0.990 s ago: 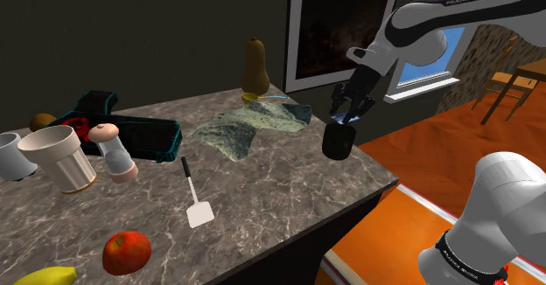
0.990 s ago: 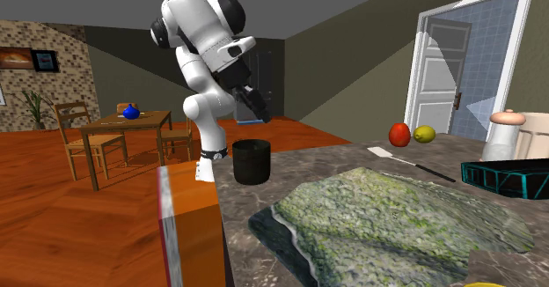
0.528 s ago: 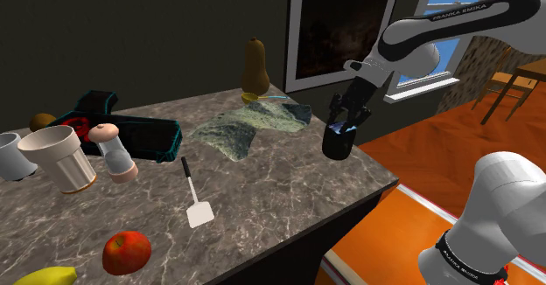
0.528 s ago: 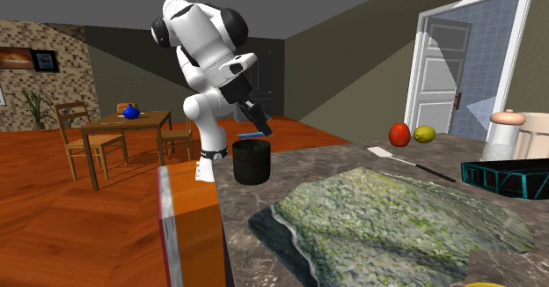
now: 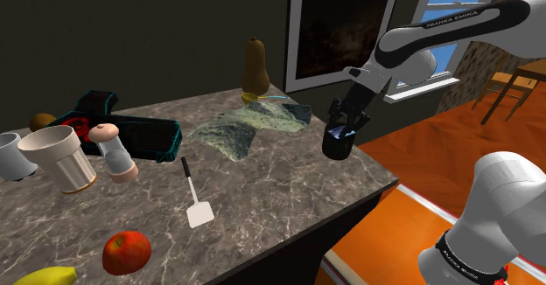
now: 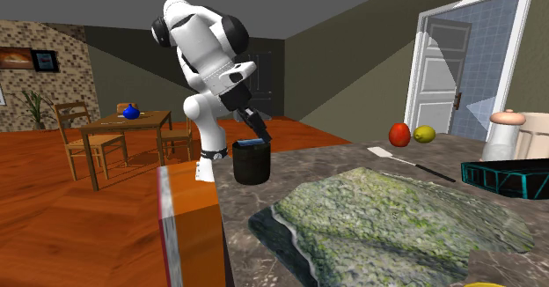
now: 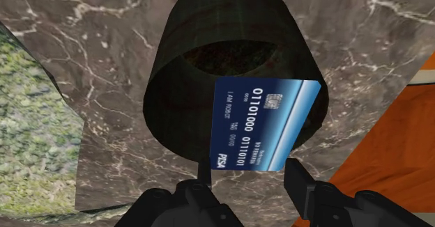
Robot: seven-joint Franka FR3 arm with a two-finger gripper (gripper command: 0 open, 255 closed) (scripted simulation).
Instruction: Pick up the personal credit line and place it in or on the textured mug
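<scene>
A dark, rough-surfaced mug (image 5: 338, 145) (image 6: 251, 165) stands near the marble counter's edge. Directly above its mouth my gripper (image 5: 343, 126) (image 6: 259, 136) (image 7: 249, 175) is shut on a blue credit card (image 7: 261, 124). The card (image 5: 340, 134) (image 6: 254, 143) hangs tilted with its lower end at the mug's rim. In the wrist view the two fingers (image 7: 300, 180) clasp the card's near edge, and the mug (image 7: 188, 44) opens just beyond it. Whether the card touches the rim I cannot tell.
A mossy green slab (image 5: 249, 121) lies beside the mug. Farther along the counter (image 5: 289, 196) are a spatula (image 5: 194, 196), an apple (image 5: 127, 251), a pepper mill (image 5: 114, 152), a beige cup (image 5: 61, 156), a black tray (image 5: 140, 135) and a squash (image 5: 255, 65). The counter ends just past the mug.
My gripper has come down and over with the card, from above and beside the mug to right over its mouth. The mug has not moved.
</scene>
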